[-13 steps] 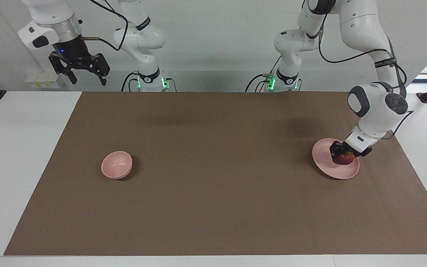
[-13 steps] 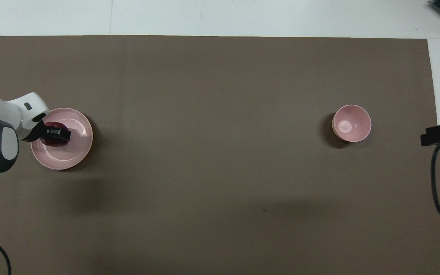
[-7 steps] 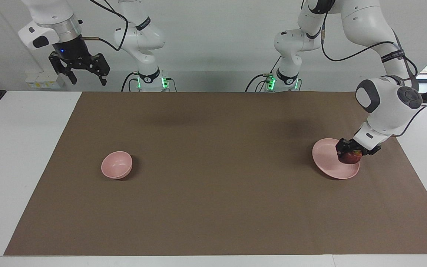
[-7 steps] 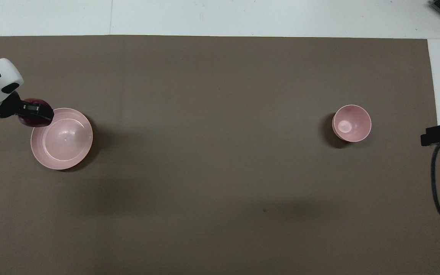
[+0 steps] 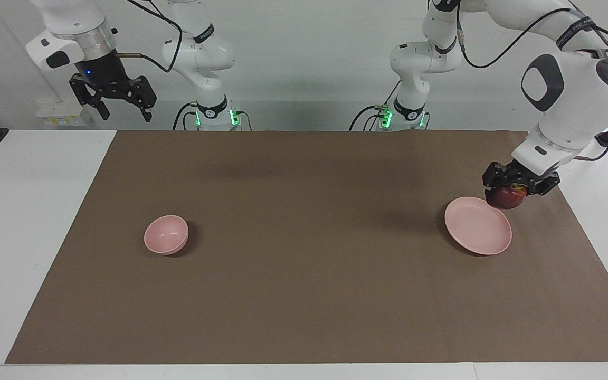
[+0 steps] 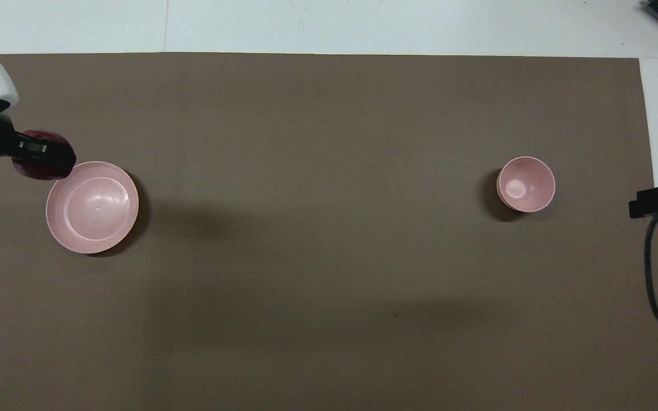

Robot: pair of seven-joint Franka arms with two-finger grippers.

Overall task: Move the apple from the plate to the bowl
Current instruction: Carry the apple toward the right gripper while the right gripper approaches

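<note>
From the facing camera, the left gripper (image 5: 510, 191) hangs in the air over the rim of the pale pink plate (image 5: 477, 226), at the left arm's end of the brown mat (image 5: 304, 295). Its fingers are clamped on the dark red apple (image 5: 506, 197), which is lifted clear of the plate. The apple is round, with no long axis; a yellowish patch shows at its top, between the fingers. The small pink bowl (image 5: 165, 235) sits well apart, toward the right arm's end. The right gripper (image 5: 120, 105) waits high above the table's edge there, fingers spread wide and holding nothing.

From overhead, the left gripper (image 6: 40, 155) and apple (image 6: 35, 169) cover the mat just beside the plate (image 6: 92, 206). The bowl (image 6: 526, 184) stands upright, with nothing in it.
</note>
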